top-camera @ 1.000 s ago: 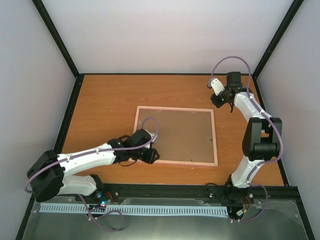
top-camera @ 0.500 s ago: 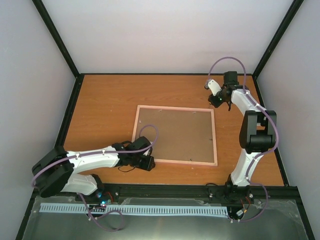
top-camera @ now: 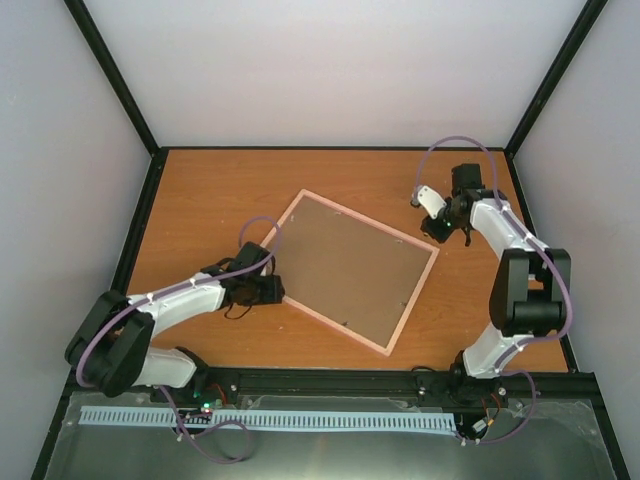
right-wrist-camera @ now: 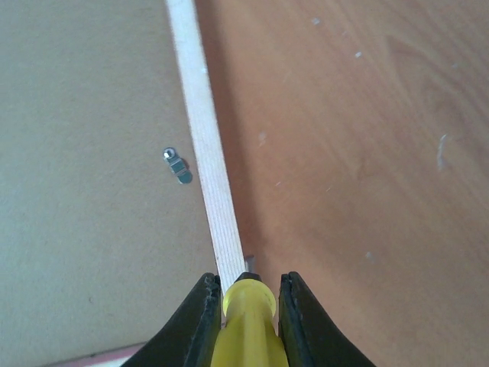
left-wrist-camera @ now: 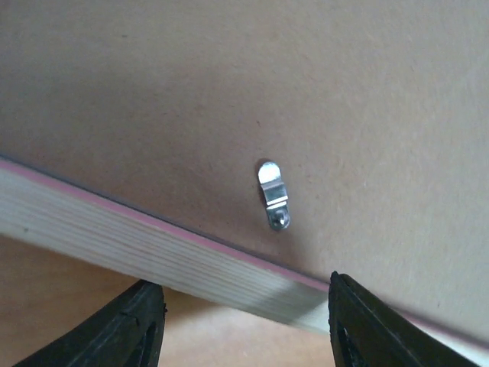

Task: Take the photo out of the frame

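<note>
Lying back side up, the frame (top-camera: 413,301) has its pale wood edge just in front of the left gripper (left-wrist-camera: 244,329), whose jaws are wide apart. The right gripper (right-wrist-camera: 248,294) pinches a yellow stick (right-wrist-camera: 243,336), its tip at the frame's edge. The photo is hidden.

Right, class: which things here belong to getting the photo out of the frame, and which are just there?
Belong: frame, face down; backing board; metal clip; left fingers, open; right fingers, shut on yellow tool. The photo itself is hidden.
Just there: table; black post.
</note>
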You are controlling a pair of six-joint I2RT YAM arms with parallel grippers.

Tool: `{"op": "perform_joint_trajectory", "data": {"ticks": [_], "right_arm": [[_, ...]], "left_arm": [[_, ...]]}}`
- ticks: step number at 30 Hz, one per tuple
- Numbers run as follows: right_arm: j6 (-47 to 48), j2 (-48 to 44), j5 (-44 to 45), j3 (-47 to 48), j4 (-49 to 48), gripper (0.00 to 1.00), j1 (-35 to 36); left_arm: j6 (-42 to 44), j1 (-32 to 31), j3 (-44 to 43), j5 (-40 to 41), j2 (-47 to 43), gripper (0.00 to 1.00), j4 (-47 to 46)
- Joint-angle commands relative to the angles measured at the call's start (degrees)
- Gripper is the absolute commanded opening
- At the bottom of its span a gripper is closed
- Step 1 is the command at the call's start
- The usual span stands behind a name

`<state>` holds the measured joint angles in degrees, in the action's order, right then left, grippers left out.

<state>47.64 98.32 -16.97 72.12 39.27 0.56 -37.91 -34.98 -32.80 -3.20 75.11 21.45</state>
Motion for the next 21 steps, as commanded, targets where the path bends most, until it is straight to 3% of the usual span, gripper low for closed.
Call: {"op": "perform_joint_trajectory", "data": {"ticks": [1,11,21], "right_arm": [[1.9,-6.5,-2.1,-4.9,5.2,0.03,0.0],[2.1,-18.8,-4.2,-17.0,10.9,0.03,5.7],[-1.1,-25.5,-5.6,-20.2,15.5,0.03,17.3]], "left_arm": [[4.6,6.4,-4.1,-2.7,3.6,0.59,-6.8],[5.0,8.4,-13.2,-4.4,17.1,0.58,-10.3],[5.0,8.3,-15.2,-5.0,18.7,0.56,-11.2]]}}
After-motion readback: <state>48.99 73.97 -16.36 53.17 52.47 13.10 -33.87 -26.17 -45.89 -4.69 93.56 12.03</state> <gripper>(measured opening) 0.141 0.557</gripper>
